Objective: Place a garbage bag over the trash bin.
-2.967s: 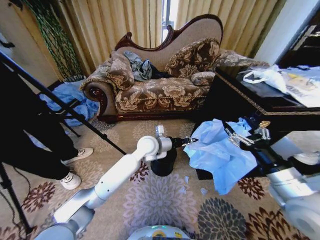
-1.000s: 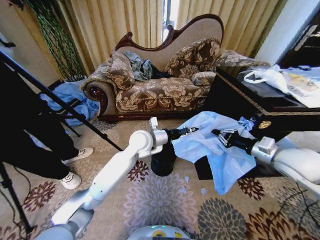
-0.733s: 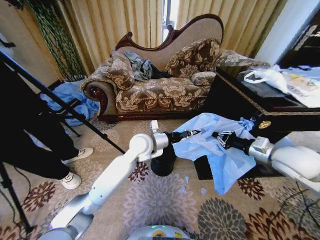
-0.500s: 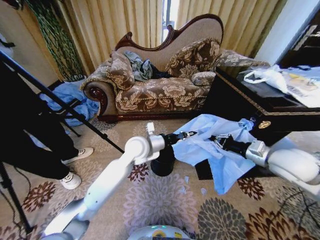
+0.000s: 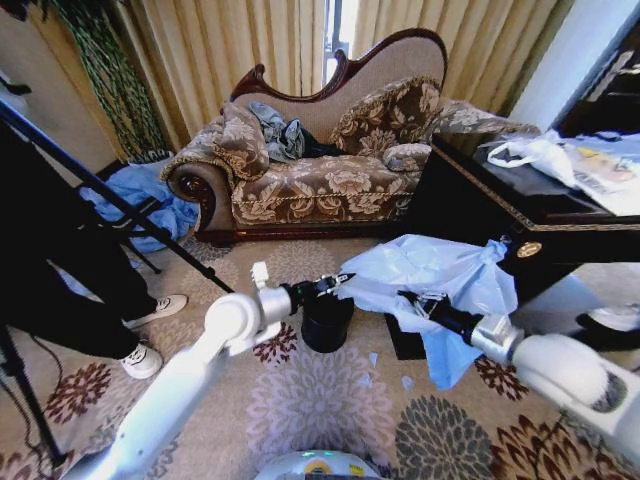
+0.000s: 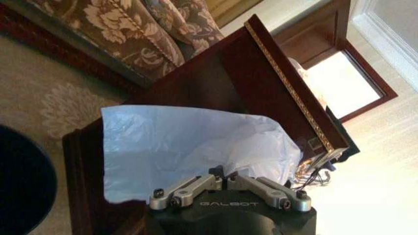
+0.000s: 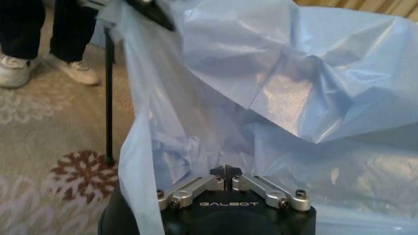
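Observation:
The garbage bag point(image 5: 440, 280), thin light-blue plastic, hangs stretched between my two grippers above the carpet. My left gripper point(image 5: 338, 282) is shut on the bag's left edge, just above the rim of the trash bin point(image 5: 327, 322), a small black cylinder on the floor. My right gripper point(image 5: 412, 298) is shut on the bag's lower middle, to the right of the bin. In the left wrist view the closed fingertips point(image 6: 224, 174) touch the bag point(image 6: 196, 147), and the bin point(image 6: 19, 186) is beside them. In the right wrist view the bag point(image 7: 274, 88) surrounds the shut gripper point(image 7: 226, 171).
A patterned sofa point(image 5: 320, 170) stands behind the bin. A dark wooden table point(image 5: 500, 200) on the right carries a white plastic bag point(image 5: 530, 150). A tripod leg point(image 5: 120, 205), a person's legs point(image 5: 90, 300) and a heap of blue plastic point(image 5: 140, 195) are on the left.
Both grippers have drawn back toward me and to the left with the bag. The left gripper now sits over the bin's rim, and the bag is spread wider between them.

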### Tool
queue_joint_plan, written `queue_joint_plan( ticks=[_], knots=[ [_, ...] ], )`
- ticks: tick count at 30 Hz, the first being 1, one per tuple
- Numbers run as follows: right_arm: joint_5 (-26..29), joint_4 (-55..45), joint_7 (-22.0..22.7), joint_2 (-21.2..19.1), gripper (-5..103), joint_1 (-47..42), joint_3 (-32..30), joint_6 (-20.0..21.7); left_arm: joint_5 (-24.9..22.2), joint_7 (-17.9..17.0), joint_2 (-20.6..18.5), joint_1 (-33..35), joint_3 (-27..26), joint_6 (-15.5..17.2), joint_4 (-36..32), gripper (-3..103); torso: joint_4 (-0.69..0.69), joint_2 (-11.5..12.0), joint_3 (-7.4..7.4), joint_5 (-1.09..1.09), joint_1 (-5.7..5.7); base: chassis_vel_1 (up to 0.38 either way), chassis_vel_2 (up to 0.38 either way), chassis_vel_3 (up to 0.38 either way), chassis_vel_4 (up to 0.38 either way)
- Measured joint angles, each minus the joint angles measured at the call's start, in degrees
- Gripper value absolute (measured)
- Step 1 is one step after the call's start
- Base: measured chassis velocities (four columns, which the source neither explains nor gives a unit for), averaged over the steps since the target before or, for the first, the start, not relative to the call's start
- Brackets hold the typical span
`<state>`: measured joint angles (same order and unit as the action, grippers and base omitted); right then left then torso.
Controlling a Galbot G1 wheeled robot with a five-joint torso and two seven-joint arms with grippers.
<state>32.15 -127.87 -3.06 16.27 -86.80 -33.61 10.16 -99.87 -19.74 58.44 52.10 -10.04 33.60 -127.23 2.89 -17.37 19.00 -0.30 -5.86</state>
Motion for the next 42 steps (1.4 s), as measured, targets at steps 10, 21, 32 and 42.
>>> queue_joint_plan(
  ticks=[10,21,32,42],
  knots=[
    [-0.9,0.3,1.5,3.7,0,9.6,11.1,1.4,0.9,1.1,-0.6,9.5,-7.8,-0.1,-3.7,0,-0.01,0.0,0.0,0.02,0.0,0.0,0.0,0.0,0.0],
    [2.0,-4.8,2.7,8.0,0,11.7,19.3,3.5,1.9,1.8,0.7,1.9,-2.9,0.0,1.6,0,0.01,0.0,0.01,0.01,-0.01,0.0,0.0,0.0,0.0],
    [-2.1,1.5,4.2,21.2,0,13.8,24.6,1.9,0.2,1.4,-5.2,0.3,0.7,0.8,0.5,0,-0.02,0.0,0.01,0.01,-0.01,0.0,0.0,0.0,0.0],
    [4.9,0.2,5.4,26.4,0,12.5,24.9,-1.7,-2.1,2.0,-9.9,-3.0,3.0,0.9,1.3,0,0.0,0.0,0.01,-0.01,-0.01,0.0,0.0,0.0,0.0]
  ],
)
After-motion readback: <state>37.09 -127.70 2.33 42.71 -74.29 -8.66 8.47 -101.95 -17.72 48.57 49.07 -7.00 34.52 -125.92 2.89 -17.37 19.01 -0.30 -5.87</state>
